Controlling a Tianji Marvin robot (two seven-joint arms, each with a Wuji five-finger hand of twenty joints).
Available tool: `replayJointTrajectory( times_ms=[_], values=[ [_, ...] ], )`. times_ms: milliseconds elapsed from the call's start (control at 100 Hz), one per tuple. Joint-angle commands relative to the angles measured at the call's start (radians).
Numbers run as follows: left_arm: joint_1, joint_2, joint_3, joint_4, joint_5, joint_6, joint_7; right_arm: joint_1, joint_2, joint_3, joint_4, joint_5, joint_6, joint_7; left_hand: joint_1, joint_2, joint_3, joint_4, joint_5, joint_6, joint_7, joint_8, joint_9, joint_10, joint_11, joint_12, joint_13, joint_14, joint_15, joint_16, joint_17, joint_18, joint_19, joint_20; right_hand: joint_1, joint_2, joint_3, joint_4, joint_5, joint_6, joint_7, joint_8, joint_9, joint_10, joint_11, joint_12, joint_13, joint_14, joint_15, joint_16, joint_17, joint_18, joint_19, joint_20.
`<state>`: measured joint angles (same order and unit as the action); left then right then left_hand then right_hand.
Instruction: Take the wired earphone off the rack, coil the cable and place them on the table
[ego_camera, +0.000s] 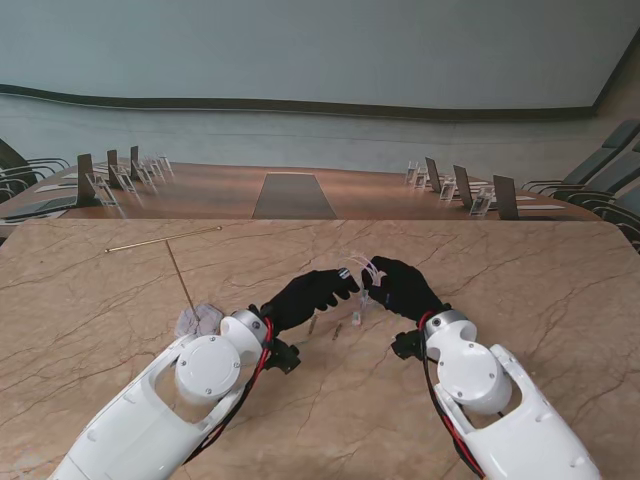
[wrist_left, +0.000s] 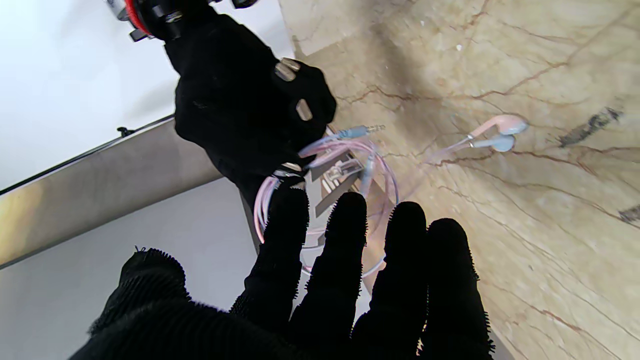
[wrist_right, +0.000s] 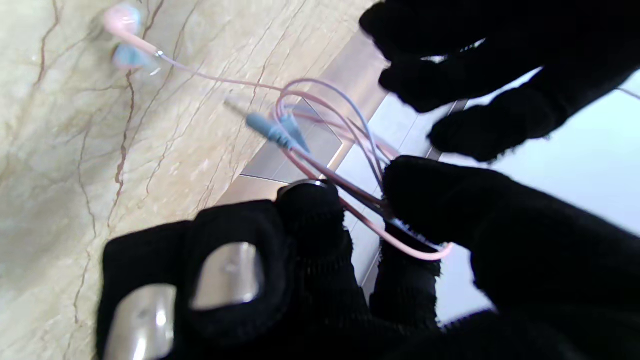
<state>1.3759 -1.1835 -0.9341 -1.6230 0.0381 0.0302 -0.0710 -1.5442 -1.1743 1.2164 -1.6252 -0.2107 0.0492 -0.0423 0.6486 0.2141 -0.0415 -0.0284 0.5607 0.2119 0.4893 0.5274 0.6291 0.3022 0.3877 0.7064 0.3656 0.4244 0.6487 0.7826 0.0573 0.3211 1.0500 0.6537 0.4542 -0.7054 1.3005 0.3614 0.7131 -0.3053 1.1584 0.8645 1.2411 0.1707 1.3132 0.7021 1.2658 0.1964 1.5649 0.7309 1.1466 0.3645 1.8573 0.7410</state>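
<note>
Two earbuds (wrist_left: 497, 134), one pink and one pale blue, hang side by side above the marble table (ego_camera: 520, 280), their pink cable (wrist_right: 320, 107) looped several times between both hands with the blue plug (wrist_left: 357, 132) sticking out. No writing shows on them. The right hand (ego_camera: 403, 286) pinches the loops; the left hand (ego_camera: 308, 296), fingers spread apart, holds nothing, which only the wrist views make plain.

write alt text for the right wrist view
The black-gloved right hand pinches loops of pink earphone cable between thumb and fingers, with the left hand close beyond. The blurred earbuds show against the marble table.
</note>
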Motion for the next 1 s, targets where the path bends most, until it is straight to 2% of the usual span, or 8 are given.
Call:
replayJointTrajectory(
  times_ms=[0,260,400,450,490,720,860,990],
  values=[
    [0.024,0.011,-0.014,-0.009,0.008,0.001,0.004,0.010,0.014,0.011,-0.024,-0.017,0.007,0.008,0.002,-0.001,0.004,-0.024,0.009,-0.005,0.057,0.025,0.037,0.010,0.044,0.037,0.034,0.034,0.045,0.039,0.005,0.018,0.064,0.043,0.030,0.031,0.054,0.040,0.078,-0.067,0.086,0.021,0.095,0.061,0.091,0.003,0.031,0.100,0.140,0.033,0.061,-0.200,0.237,0.011],
    [0.064,0.022,-0.066,-0.024,0.090,-0.011,0.025,0.001,0.055,0.046,-0.081,-0.100,0.013,0.138,0.068,0.011,0.000,-0.030,0.002,-0.019,0.111,0.045,0.062,0.008,0.130,0.122,0.061,0.047,0.170,0.140,0.004,0.014,0.194,0.158,0.030,0.013,0.059,0.052,0.111,-0.070,0.070,0.017,0.116,0.062,0.089,0.003,0.031,0.099,0.152,0.044,0.063,-0.204,0.237,0.030],
    [0.070,0.026,-0.077,-0.021,0.109,-0.014,0.024,-0.019,0.074,0.062,-0.115,-0.148,-0.002,0.197,0.090,0.012,-0.001,-0.032,-0.011,-0.026,0.104,0.037,0.050,0.004,0.128,0.134,0.047,0.060,0.203,0.176,0.001,0.006,0.228,0.214,0.035,-0.007,0.061,0.066,0.152,-0.076,0.037,0.021,0.135,0.064,0.082,0.003,0.030,0.102,0.160,0.057,0.064,-0.206,0.237,0.051],
    [0.071,0.028,-0.080,-0.021,0.113,-0.012,0.019,-0.026,0.080,0.068,-0.126,-0.171,-0.013,0.215,0.095,0.011,-0.002,-0.032,-0.021,-0.032,0.092,0.030,0.044,0.008,0.137,0.144,0.038,0.064,0.231,0.197,-0.004,-0.004,0.241,0.248,0.032,-0.018,0.063,0.071,0.168,-0.078,0.027,0.021,0.145,0.062,0.080,0.003,0.030,0.101,0.163,0.061,0.065,-0.206,0.237,0.057],
    [0.073,0.029,-0.083,-0.020,0.121,-0.012,0.016,-0.033,0.086,0.075,-0.135,-0.186,-0.024,0.231,0.097,0.011,-0.003,-0.032,-0.027,-0.038,0.087,0.025,0.051,0.008,0.146,0.160,0.048,0.070,0.257,0.225,0.009,-0.002,0.243,0.319,0.033,-0.020,0.064,0.072,0.174,-0.080,0.020,0.021,0.146,0.062,0.079,0.003,0.030,0.101,0.163,0.062,0.065,-0.207,0.237,0.059],
    [0.073,0.036,-0.087,-0.014,0.169,-0.014,0.015,-0.078,0.108,0.119,-0.198,-0.225,-0.094,0.307,0.184,-0.016,0.006,-0.031,-0.121,-0.083,0.112,0.048,0.029,-0.018,0.145,0.156,0.038,0.056,0.284,0.242,0.070,-0.032,0.297,0.428,0.030,-0.041,0.071,0.074,0.212,-0.085,-0.016,0.026,0.158,0.056,0.074,0.007,0.031,0.097,0.166,0.074,0.066,-0.214,0.237,0.071],
    [0.060,0.042,-0.077,-0.004,0.204,-0.016,0.002,-0.110,0.122,0.153,-0.239,-0.232,-0.145,0.360,0.266,-0.046,0.006,-0.032,-0.206,-0.122,0.160,0.081,0.014,-0.056,0.166,0.158,0.046,0.011,0.290,0.246,0.084,-0.065,0.286,0.440,0.024,-0.049,0.080,0.077,0.227,-0.088,-0.028,0.027,0.162,0.051,0.073,0.009,0.031,0.097,0.165,0.076,0.066,-0.215,0.237,0.068],
    [0.042,0.042,-0.059,0.011,0.234,-0.019,0.005,-0.134,0.134,0.188,-0.274,-0.222,-0.189,0.416,0.372,-0.132,0.006,-0.039,-0.269,-0.149,0.248,0.149,0.009,-0.092,0.193,0.159,0.067,-0.031,0.291,0.239,0.104,-0.085,0.282,0.415,0.018,-0.052,0.088,0.083,0.236,-0.087,-0.036,0.029,0.165,0.050,0.071,0.011,0.031,0.097,0.165,0.077,0.066,-0.215,0.237,0.066]
  ],
)
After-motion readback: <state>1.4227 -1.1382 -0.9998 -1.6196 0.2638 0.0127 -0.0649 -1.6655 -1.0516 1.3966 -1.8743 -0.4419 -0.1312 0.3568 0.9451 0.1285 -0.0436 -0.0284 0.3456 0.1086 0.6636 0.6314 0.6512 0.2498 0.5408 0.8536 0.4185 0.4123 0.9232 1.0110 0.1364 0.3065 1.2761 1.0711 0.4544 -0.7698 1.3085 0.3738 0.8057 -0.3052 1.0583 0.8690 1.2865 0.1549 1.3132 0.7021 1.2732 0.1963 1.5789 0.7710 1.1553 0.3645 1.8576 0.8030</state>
